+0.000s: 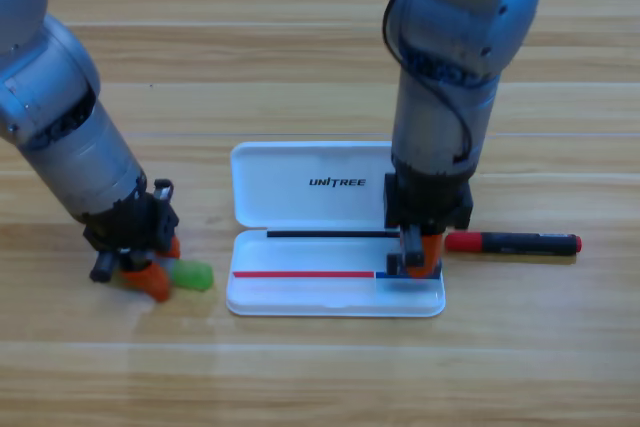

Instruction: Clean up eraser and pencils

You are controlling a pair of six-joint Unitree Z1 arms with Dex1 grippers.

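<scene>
The left gripper hangs low at the table left of the white case, its orange jaws over the green pencil, whose free end pokes toward the case; whether they clamp it cannot be told. The right gripper points straight down into the open case's right end, and what it grips, if anything, is hidden. The red-capped pencil lies right of the case, just beside that gripper.
</scene>
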